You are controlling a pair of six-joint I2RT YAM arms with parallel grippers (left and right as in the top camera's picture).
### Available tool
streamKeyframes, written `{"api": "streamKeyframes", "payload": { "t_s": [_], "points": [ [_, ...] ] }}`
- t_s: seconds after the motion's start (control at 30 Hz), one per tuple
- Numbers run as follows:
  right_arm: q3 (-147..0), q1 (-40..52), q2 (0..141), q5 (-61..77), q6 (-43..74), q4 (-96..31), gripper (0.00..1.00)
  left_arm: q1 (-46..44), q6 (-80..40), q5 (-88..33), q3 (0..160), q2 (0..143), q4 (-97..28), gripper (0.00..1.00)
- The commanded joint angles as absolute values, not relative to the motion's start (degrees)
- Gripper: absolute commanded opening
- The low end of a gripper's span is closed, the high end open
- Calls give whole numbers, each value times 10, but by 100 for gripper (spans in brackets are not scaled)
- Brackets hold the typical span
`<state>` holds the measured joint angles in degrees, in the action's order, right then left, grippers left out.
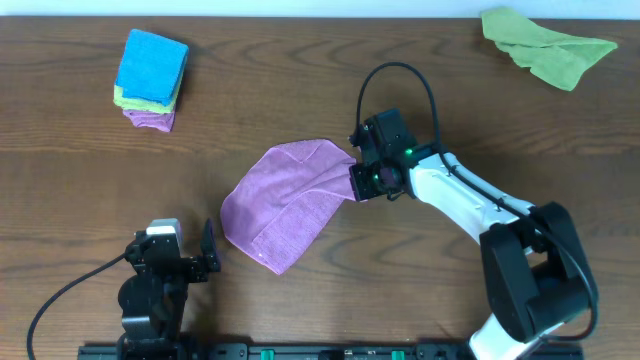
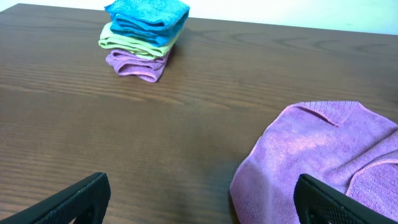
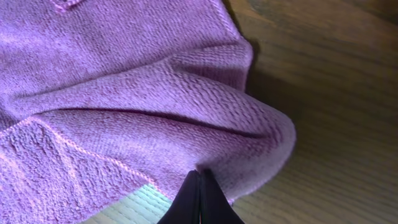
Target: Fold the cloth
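The lilac cloth lies partly folded over itself near the table's middle. My right gripper is shut on the cloth's right edge and holds that edge lifted. In the right wrist view the fingertips pinch a bunched fold of the cloth. My left gripper is open and empty, near the table's front edge, just left of the cloth. In the left wrist view its two fingers stand wide apart, with the cloth at the right.
A folded stack of blue, green and purple cloths stands at the back left, also in the left wrist view. A crumpled lime-green cloth lies at the back right. The wooden table extends to all sides.
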<state>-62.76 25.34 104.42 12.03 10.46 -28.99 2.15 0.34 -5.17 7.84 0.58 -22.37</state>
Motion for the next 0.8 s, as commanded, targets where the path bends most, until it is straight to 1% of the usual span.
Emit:
{"api": "streamKeyframes", "payload": {
  "t_s": [0.0, 0.23, 0.43, 0.57, 0.77],
  "points": [
    [-625, 263, 1061, 122, 108, -287, 2, 23, 13, -50, 67, 3, -227, 95],
    [-625, 265, 1089, 122, 108, -296, 1, 23, 13, -50, 67, 3, -227, 95],
    [-625, 262, 1089, 89, 113, -360, 1, 23, 13, -50, 67, 3, -227, 95],
    [-625, 260, 1089, 24, 153, -412, 2, 23, 13, -50, 67, 3, -227, 95],
    [-625, 243, 1089, 1, 237, -496, 1, 23, 13, -50, 67, 3, -227, 95]
  ]
}}
